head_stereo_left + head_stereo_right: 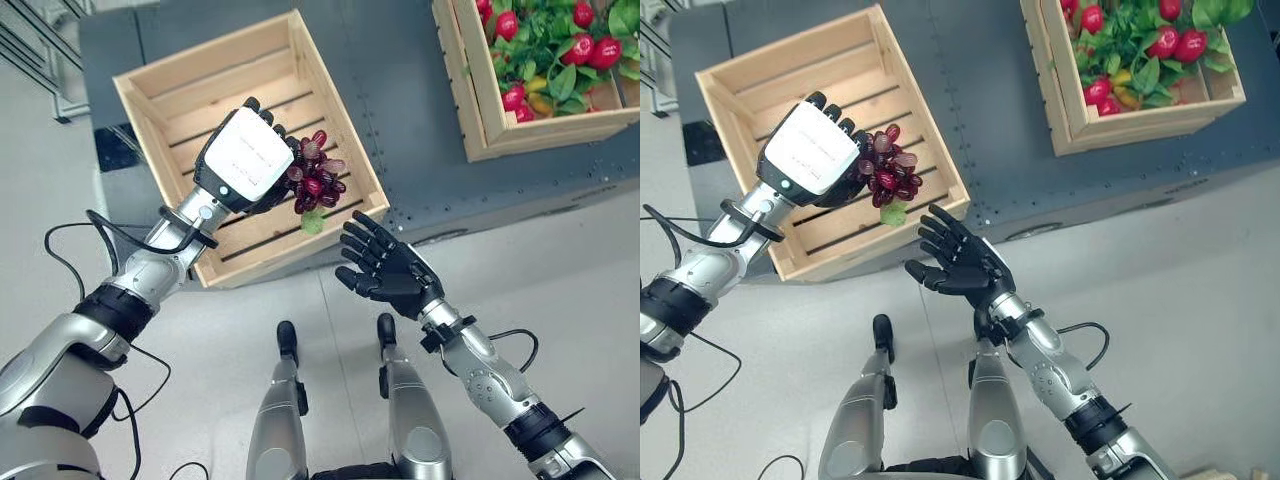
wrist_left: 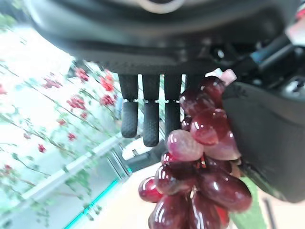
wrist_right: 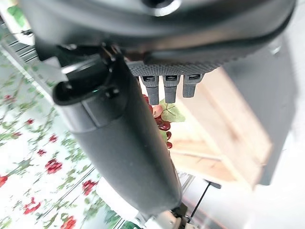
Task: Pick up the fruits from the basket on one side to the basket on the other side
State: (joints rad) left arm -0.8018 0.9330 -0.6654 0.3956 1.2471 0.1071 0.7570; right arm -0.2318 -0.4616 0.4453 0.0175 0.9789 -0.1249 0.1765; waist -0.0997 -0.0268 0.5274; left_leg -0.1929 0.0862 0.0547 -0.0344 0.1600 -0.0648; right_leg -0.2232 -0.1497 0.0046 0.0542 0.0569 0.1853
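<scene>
We see the left hand (image 1: 243,158) gripping the grapes (image 1: 316,184) over the empty crate (image 1: 335,130); the right hand (image 1: 388,268) waits beside it, fingers spread. We judge a handover to the right hand best, so the bunch can reach the other crate. The left wrist view shows the thumb (image 2: 267,138) pinching the bunch

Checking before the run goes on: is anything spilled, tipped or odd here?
Nothing stands out. The left hand holds the grape bunch over the empty crate; the right hand waits open; the full crate sits upright.
</scene>
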